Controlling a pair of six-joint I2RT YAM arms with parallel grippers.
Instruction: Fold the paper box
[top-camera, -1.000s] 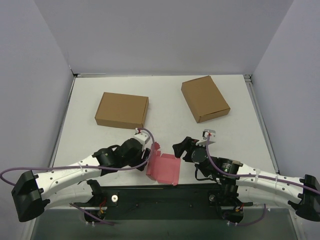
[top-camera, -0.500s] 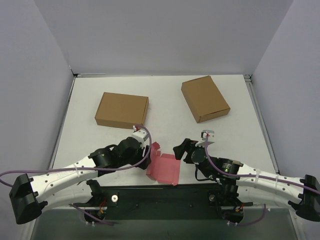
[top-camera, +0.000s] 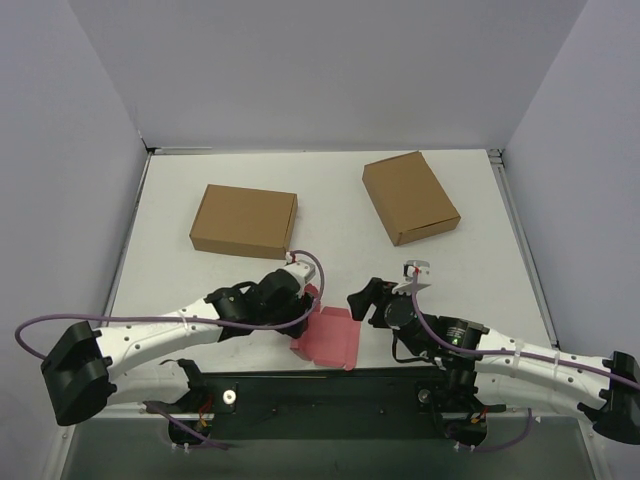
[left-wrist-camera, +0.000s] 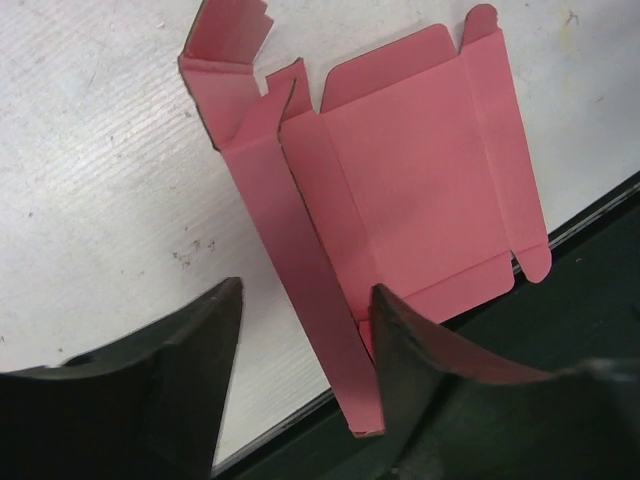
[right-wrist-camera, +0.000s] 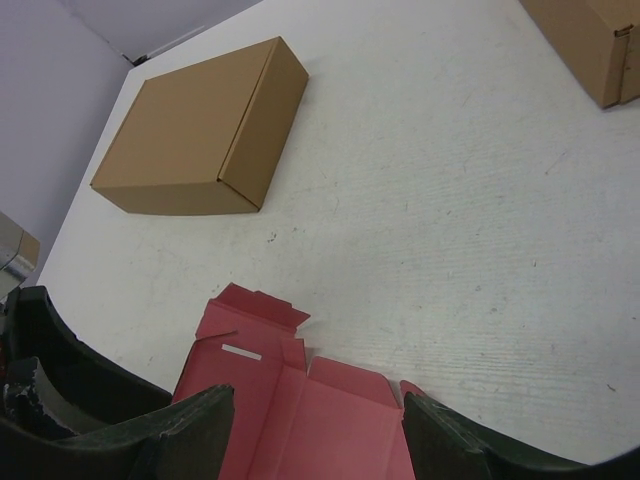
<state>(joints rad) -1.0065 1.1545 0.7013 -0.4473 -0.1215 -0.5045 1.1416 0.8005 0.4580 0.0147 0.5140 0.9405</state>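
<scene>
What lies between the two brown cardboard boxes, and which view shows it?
Only bare table separates the left brown box from the right brown box; the top external view shows it.

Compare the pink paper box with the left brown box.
The paper box is pink; the left brown box is tan. The paper box lies opened out, flaps unfolded; the brown box is closed up. The paper box sits at the table's near edge; the brown box farther back. Both rest on the white table.
</scene>
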